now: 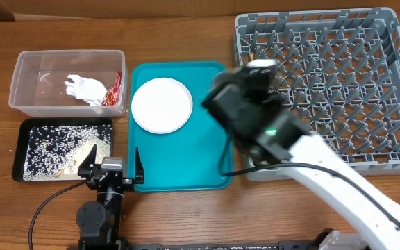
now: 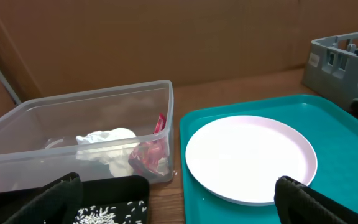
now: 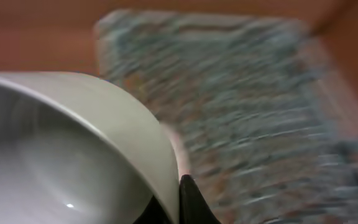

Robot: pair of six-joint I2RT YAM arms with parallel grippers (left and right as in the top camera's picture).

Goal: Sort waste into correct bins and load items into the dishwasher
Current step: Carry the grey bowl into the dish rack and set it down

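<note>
My right gripper is shut on the rim of a white bowl and holds it in the air; the view is blurred, with the grey dish rack behind. In the overhead view the right arm hangs over the teal tray's right edge by the rack and hides the bowl. The white plate lies on the teal tray. The napkin and red wrapper lie in the clear tub. Rice lies in the black tray. My left gripper is open and empty near the front edge.
The plate also shows in the left wrist view, with the clear tub to its left and a rack corner at far right. The second bowl, the cup and the chopsticks are not clearly in view.
</note>
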